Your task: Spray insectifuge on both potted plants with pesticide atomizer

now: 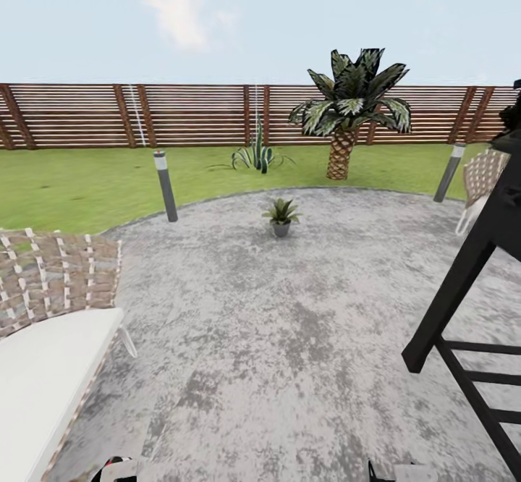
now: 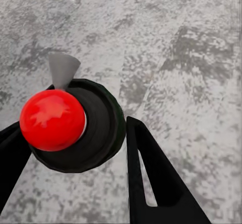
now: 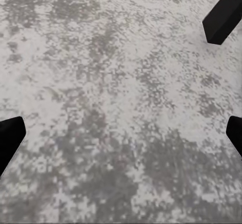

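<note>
Red and glossy, the round top of the pesticide atomizer (image 2: 52,119) faces the left wrist camera, with the dark bottle body foreshortened behind it and a small grey nozzle jutting from one side; the label cannot be seen from this angle. The left tool (image 2: 75,153) pinches the bottle, one black finger (image 2: 151,183) pressed to its flank and the other cut off at the frame edge. Beneath lies the mottled grey patio (image 2: 191,57).

In the right wrist view the right tool (image 3: 121,133) is spread wide over bare paving; its fingertips (image 3: 10,138) show as dark corners at the frame borders, and a black bar crosses an upper corner, its identity unclear.

In the head view one potted plant (image 1: 281,216), a low green rosette in a grey pot, stands on the far part of the patio near the lawn (image 1: 79,185). Beyond it are a spiky clump (image 1: 255,155), a palm (image 1: 351,106) and the brown slatted fence (image 1: 188,114). Two grey bollard lamps (image 1: 166,185) stand at the patio edge. A woven chair with a white cushion (image 1: 43,337) is cut off at the left, a black ladder-like frame (image 1: 470,308) at the right, partly hiding a second woven chair (image 1: 481,174).
</note>
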{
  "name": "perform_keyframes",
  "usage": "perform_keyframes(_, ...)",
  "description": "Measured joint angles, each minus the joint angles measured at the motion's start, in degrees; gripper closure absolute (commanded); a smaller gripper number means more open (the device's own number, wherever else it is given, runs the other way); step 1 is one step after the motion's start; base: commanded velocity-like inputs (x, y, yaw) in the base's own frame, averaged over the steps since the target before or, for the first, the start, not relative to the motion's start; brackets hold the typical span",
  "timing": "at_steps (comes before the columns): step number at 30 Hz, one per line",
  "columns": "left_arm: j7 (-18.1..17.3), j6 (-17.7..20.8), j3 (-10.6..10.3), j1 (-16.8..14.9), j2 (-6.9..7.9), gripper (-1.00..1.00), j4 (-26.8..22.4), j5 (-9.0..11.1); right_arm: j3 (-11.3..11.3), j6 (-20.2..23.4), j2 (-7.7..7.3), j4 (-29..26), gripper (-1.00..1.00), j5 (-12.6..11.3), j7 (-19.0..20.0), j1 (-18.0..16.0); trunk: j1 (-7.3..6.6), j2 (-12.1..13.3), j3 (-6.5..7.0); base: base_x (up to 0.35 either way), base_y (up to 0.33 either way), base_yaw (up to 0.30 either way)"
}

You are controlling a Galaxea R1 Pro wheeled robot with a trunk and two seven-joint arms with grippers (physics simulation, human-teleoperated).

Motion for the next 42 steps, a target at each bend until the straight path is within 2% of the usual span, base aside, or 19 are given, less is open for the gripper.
perform_keyframes(42,0.0,0.0,0.0,0.0,0.0,1.0,0.0,-0.1,0.1,0.0,-0.03,0.0,-1.0,0.1,0.2,0.0,0.0,0.0,0.0,0.336,0.0,0.0)
